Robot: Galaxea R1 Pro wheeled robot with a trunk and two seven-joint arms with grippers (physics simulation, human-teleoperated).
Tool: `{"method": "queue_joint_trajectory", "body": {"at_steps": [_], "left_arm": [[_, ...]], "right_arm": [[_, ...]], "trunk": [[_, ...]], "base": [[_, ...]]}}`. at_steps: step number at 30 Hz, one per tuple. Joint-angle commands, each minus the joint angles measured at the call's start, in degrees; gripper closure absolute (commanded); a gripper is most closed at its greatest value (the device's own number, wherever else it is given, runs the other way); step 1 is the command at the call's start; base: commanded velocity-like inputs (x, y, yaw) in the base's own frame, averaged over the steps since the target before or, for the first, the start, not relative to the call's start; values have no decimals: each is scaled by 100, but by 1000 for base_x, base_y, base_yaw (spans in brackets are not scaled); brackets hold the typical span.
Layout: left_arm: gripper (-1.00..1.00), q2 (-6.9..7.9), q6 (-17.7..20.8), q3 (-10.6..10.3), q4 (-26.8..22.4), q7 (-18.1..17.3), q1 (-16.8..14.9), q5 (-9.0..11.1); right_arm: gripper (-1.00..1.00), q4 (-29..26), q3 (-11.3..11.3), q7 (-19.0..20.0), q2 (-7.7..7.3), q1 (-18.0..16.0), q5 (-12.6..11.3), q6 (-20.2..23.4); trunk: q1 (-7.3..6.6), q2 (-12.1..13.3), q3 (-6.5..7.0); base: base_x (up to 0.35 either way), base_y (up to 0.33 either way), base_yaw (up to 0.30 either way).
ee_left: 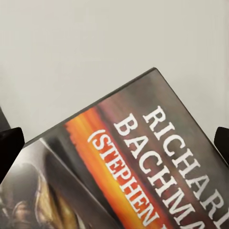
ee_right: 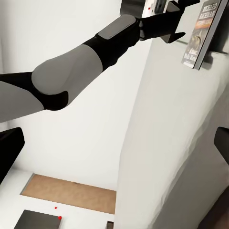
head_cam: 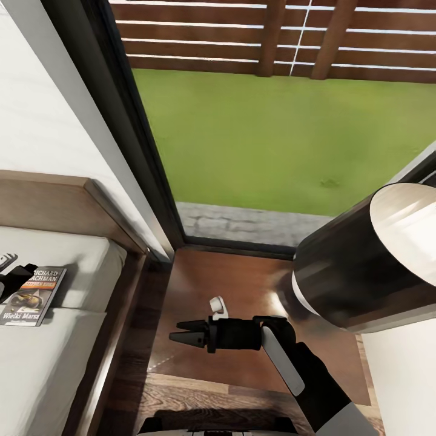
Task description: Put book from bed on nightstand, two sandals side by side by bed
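From the head camera I see the book (head_cam: pixel 33 296) lying flat on the bed (head_cam: pixel 54 357), on the pale mattress close to the headboard (head_cam: pixel 54 203). My left claw (head_cam: pixel 13 280) comes in from the picture's left edge and sits right at the book's near corner; I cannot tell from here whether it touches the cover or how its jaws stand. My right claw (head_cam: pixel 181 335) hangs over the nightstand (head_cam: pixel 242 278), pointing toward the bed, jaws apart with nothing between them. A small white object (head_cam: pixel 218 307) rests on the nightstand just behind that claw. A lamp (head_cam: pixel 369 260) with a dark glossy shade stands at the nightstand's right side. Past the window frame (head_cam: pixel 136 133) I see lawn (head_cam: pixel 290 139) and a slatted fence (head_cam: pixel 272 36).

On the left wrist camera the book (ee_left: pixel 143 162) takes up the lower half, its white lettering and orange band readable, lying on the mattress (ee_left: pixel 71 57). The two dark fingertips (ee_left: pixel 9 150) sit wide apart at either edge, released, the book's corner between them.

On the right wrist camera I look along the side of the bed (ee_right: pixel 176 138). The left arm (ee_right: pixel 81 67) reaches across to the book (ee_right: pixel 202 33) on the bed, its claw (ee_right: pixel 179 16) at the book's edge. The right claw's own fingertips (ee_right: pixel 9 152) show at both borders, apart and empty.
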Motion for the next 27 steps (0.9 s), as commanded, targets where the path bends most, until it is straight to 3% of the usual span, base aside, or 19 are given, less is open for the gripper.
{"method": "queue_joint_trajectory", "body": {"at_steps": [1,27], "left_arm": [[-100,-1,33,10,-9,30,-2,60],[-100,-1,33,10,-9,30,-2,60]], "right_arm": [[-100,1,1,-2,0,-3,-29,36],[-100,1,1,-2,0,-3,-29,35]], "trunk": [[0,-2,-3],[0,-2,-3]], "base": [[0,0,0],[12,24,0]]}}
